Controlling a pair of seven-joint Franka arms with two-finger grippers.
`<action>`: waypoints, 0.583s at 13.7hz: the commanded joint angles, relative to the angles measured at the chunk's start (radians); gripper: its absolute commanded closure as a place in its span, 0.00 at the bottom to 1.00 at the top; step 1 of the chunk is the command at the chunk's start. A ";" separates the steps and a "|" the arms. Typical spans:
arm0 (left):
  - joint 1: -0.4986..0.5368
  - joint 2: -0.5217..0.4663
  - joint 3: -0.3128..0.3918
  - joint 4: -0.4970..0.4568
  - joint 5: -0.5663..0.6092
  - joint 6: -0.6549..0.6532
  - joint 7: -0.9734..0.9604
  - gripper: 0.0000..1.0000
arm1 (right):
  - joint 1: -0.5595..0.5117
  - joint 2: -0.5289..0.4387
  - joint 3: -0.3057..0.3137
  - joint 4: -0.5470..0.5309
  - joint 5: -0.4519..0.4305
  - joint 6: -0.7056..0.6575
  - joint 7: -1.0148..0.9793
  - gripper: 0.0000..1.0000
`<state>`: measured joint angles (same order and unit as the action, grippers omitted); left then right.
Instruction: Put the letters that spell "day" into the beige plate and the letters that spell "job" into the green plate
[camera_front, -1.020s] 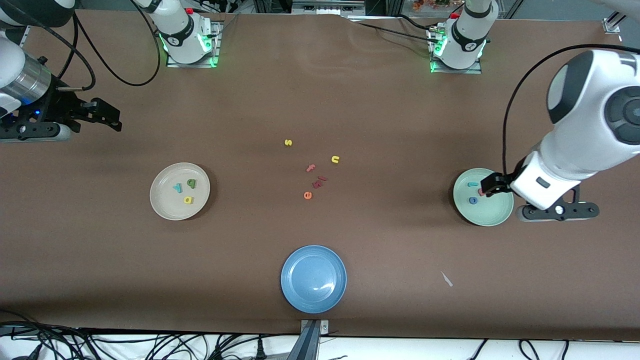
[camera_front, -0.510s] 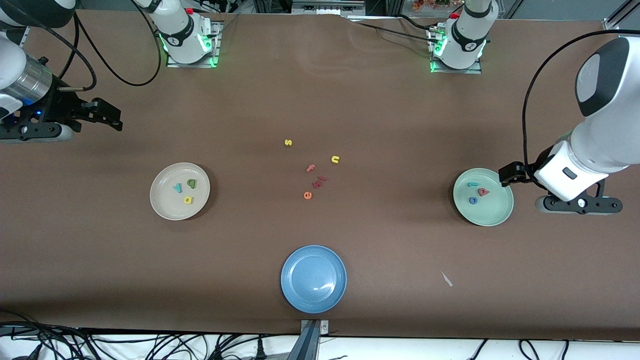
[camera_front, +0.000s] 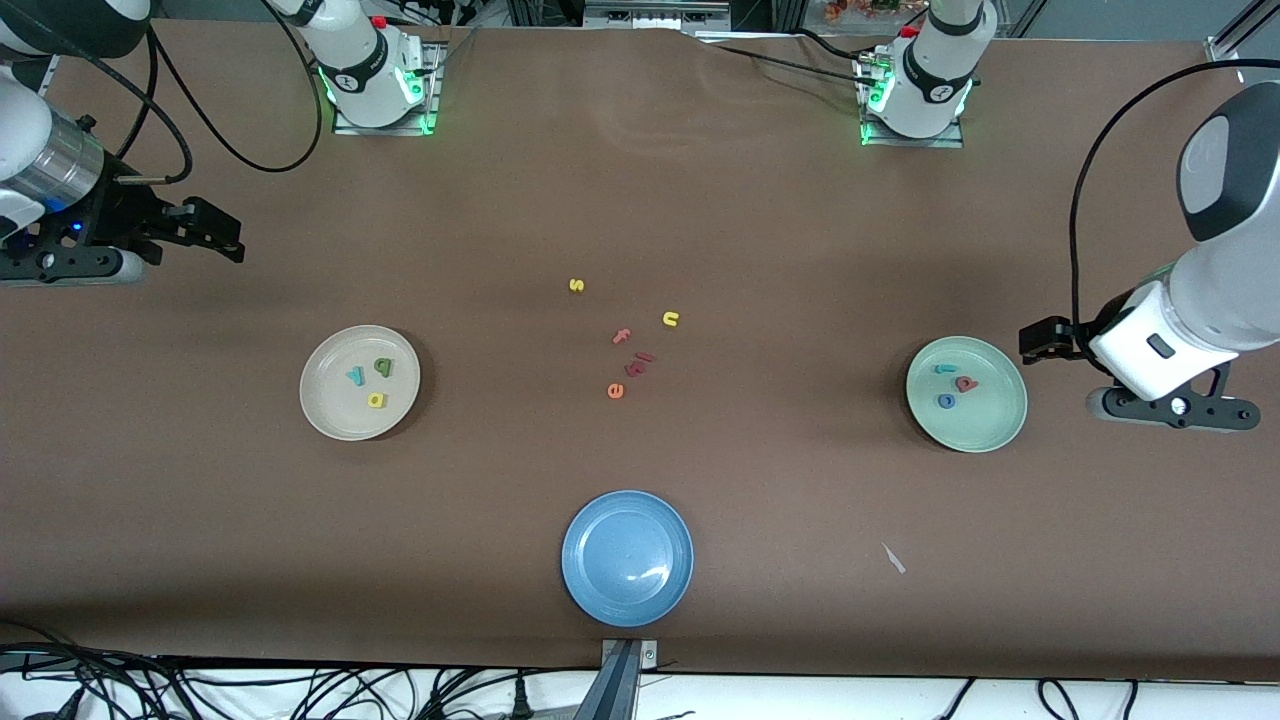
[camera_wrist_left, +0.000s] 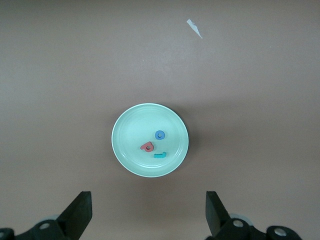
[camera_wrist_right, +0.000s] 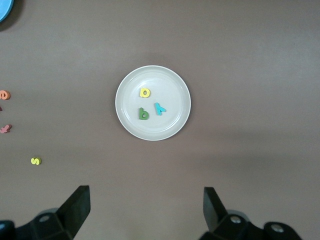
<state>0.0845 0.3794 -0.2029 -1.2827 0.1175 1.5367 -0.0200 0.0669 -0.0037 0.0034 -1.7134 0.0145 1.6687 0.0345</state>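
Letters lie sorted on two plates. The beige plate (camera_front: 360, 383) sits toward the right arm's end of the table and holds a green "d" (camera_front: 382, 367), a teal "y" (camera_front: 355, 376) and a yellow "a" (camera_front: 376, 400), each lying flat and apart from the others. The green plate (camera_front: 966, 394) sits toward the left arm's end and holds a teal "j" (camera_front: 944, 369), a red "b" (camera_front: 966, 383) and a blue "o" (camera_front: 946, 401); the "b" lies just beside the "j". The left gripper (camera_front: 1040, 340) hangs in the air just off the green plate's rim, toward the table's end, its fingers spread wide with nothing between them. The right gripper (camera_front: 205, 230) waits over bare table near its end, nearer the bases than the beige plate, fingers likewise wide apart and empty. Near the table's middle lie loose letters: a yellow "s" (camera_front: 576, 285), a yellow "n" (camera_front: 670, 319), a salmon "f" (camera_front: 622, 336), an orange "e" (camera_front: 615, 391) and dark red pieces (camera_front: 639, 363) between them that are too small to read. A blue plate (camera_front: 627, 557) sits nearest the front camera, and a pale scrap (camera_front: 893, 558) lies on the table nearer that camera than the green plate.
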 joint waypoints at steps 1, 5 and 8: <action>-0.035 -0.037 0.080 -0.020 -0.071 -0.020 0.034 0.00 | 0.008 0.013 -0.010 0.029 0.005 -0.023 -0.013 0.00; -0.057 -0.040 0.125 -0.023 -0.108 -0.018 0.067 0.00 | 0.007 0.013 -0.010 0.029 0.007 -0.023 -0.013 0.00; -0.057 -0.048 0.135 -0.043 -0.110 -0.007 0.097 0.00 | 0.008 0.013 -0.010 0.029 0.005 -0.023 -0.013 0.00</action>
<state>0.0395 0.3635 -0.0973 -1.2881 0.0393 1.5254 0.0336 0.0671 -0.0034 0.0023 -1.7134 0.0145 1.6686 0.0345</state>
